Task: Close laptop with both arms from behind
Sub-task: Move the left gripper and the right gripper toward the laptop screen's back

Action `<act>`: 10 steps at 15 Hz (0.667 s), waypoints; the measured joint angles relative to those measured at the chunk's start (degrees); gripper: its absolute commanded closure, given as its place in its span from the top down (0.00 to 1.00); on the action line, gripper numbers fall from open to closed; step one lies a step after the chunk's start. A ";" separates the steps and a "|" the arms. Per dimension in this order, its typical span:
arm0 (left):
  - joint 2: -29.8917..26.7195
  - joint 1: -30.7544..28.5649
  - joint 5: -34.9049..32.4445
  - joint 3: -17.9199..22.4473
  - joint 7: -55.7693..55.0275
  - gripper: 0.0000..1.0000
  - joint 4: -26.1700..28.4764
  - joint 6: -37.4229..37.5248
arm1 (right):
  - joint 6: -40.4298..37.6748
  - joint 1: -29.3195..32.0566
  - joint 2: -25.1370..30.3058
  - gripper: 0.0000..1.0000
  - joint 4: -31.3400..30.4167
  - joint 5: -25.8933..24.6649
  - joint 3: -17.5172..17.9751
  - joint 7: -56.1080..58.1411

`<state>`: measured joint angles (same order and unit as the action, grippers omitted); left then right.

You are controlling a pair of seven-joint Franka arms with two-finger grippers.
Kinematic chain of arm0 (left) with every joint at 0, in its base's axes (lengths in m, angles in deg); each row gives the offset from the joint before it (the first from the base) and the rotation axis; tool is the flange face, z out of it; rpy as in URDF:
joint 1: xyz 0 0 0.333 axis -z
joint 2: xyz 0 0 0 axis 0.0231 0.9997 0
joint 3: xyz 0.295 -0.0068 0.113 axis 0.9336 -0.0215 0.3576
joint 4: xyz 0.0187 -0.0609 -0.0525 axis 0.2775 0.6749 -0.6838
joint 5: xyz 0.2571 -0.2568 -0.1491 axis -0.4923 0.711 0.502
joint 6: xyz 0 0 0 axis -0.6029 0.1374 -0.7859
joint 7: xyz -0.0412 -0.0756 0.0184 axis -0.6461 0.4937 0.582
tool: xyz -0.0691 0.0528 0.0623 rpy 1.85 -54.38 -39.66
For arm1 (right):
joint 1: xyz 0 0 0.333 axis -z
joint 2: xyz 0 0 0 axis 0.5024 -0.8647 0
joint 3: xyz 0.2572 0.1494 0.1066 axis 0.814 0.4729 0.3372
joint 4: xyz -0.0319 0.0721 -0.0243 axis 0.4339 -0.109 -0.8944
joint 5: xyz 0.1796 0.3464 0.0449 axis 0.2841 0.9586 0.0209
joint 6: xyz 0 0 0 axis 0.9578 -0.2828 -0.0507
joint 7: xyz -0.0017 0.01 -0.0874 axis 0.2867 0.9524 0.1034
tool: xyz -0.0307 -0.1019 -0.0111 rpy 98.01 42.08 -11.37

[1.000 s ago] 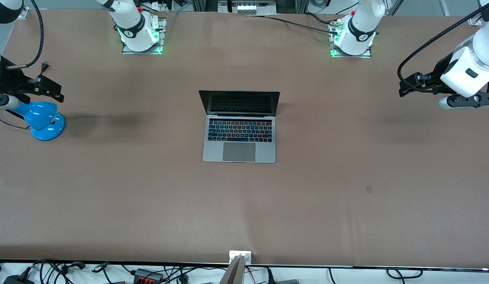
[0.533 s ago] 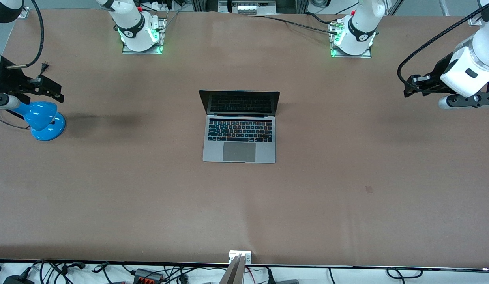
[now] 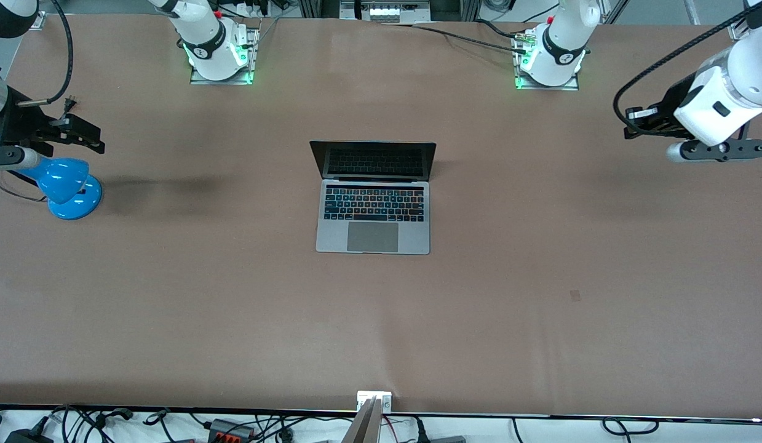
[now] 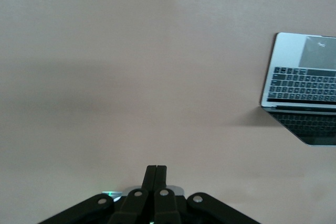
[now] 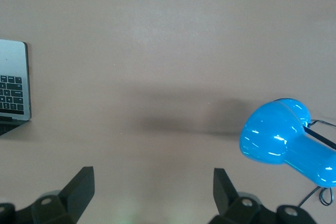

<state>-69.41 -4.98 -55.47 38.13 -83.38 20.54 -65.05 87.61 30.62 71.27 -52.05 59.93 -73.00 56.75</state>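
The silver-grey laptop (image 3: 373, 212) sits open at the middle of the brown table, its dark screen (image 3: 373, 160) upright and facing the front camera. It also shows in the left wrist view (image 4: 302, 77), and its edge shows in the right wrist view (image 5: 13, 85). My left gripper (image 3: 630, 123) hovers over the left arm's end of the table, well apart from the laptop, with its fingers (image 4: 156, 174) shut and empty. My right gripper (image 3: 101, 143) hovers over the right arm's end, open and empty, with its fingertips (image 5: 84, 184) wide apart.
A blue desk lamp (image 3: 67, 187) stands at the right arm's end, just below my right gripper; it also shows in the right wrist view (image 5: 286, 140). The arm bases (image 3: 221, 58) stand along the table's top edge. Cables (image 3: 233, 427) lie along the near edge.
My left gripper has shifted toward the bases' side of the table and turned a little. My right gripper has shifted slightly the same way. The laptop has not moved.
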 measured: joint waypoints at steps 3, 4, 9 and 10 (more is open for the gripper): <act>0.04 0.06 0.71 -0.76 -0.71 0.00 0.02 0.18 | -0.02 0.00 -0.69 1.00 0.00 0.00 0.00 0.00; 0.08 0.06 1.54 -0.87 -0.91 0.00 0.08 0.37 | -0.01 0.01 -1.09 1.00 0.00 0.00 0.00 0.00; 0.44 0.60 3.96 -2.49 -2.52 0.01 0.48 1.07 | 0.59 0.04 -4.03 0.19 0.24 0.00 -0.01 0.00; 0.63 1.04 3.97 -3.21 -2.85 0.01 0.50 1.08 | 0.59 0.05 -4.48 0.06 0.35 0.00 -0.01 0.00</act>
<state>-68.78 -3.94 -51.50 34.92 -86.23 21.03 -63.97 88.19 30.67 66.79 -51.71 59.93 -73.01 56.75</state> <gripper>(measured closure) 0.991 0.176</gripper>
